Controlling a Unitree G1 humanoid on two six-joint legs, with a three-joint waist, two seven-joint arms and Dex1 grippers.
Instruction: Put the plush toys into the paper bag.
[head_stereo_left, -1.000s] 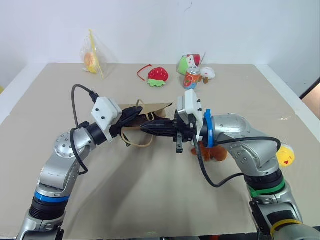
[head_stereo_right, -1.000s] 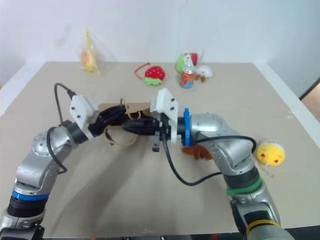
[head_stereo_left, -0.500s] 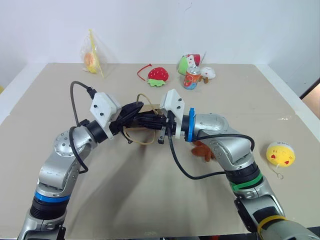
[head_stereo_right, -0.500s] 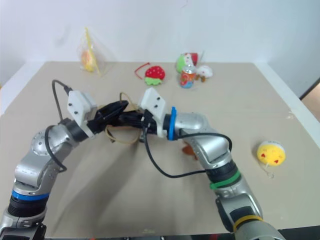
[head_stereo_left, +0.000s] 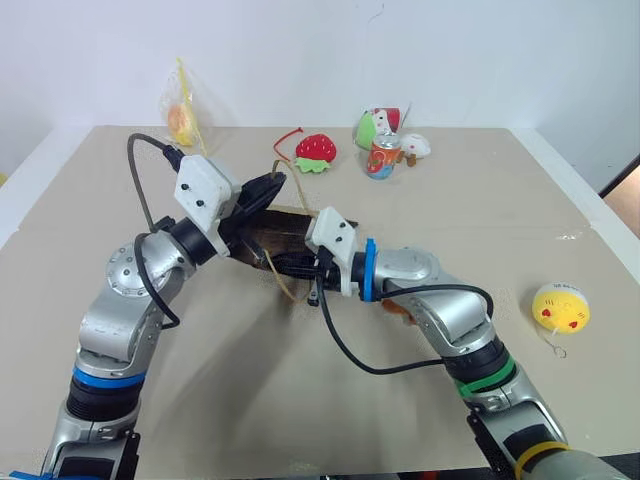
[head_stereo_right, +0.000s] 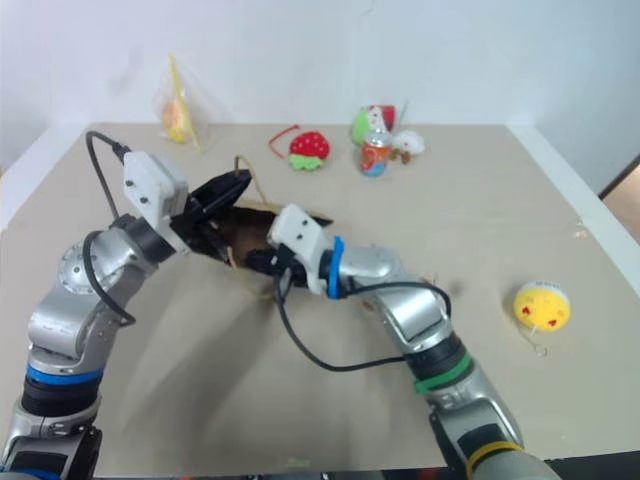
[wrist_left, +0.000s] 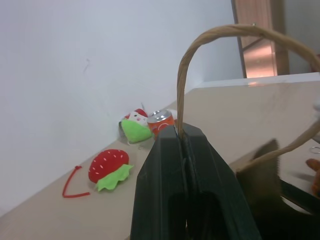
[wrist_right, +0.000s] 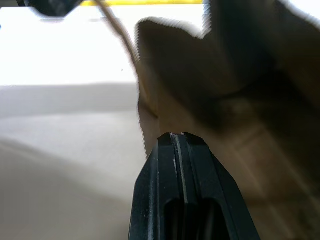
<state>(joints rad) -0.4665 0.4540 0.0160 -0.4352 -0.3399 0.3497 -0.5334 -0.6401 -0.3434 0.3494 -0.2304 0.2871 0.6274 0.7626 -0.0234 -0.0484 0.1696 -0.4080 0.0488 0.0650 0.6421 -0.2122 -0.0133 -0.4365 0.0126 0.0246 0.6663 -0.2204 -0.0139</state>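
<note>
Left gripper (wrist_left: 181, 134) is clamped on a cord handle (wrist_left: 210, 37) of the paper bag (head_stereo_left: 283, 232), mid-table; right gripper (wrist_right: 178, 136), fingers together, sits at its mouth. Yellow plush ball (head_stereo_left: 560, 307) lies well right; brown plush (head_stereo_left: 398, 311) under the right arm.

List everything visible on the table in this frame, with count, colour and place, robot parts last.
paper bag: one, brown, mid-table, lifted by one cord handle.
yellow plush toy: one, yellow with red marks, near the table's right edge.
brown plush toy: one, brown, mostly hidden behind the right arm.
strawberry toy: one, red with green leaves, far centre.
green-and-white toy: one, far centre-right.
soda can: one, orange, beside that toy.
clear plastic bag: one, orange contents, far left.
table: one, beige.
left gripper: black, shut on the cord handle.
right gripper: black, shut, at the bag's mouth.
</note>
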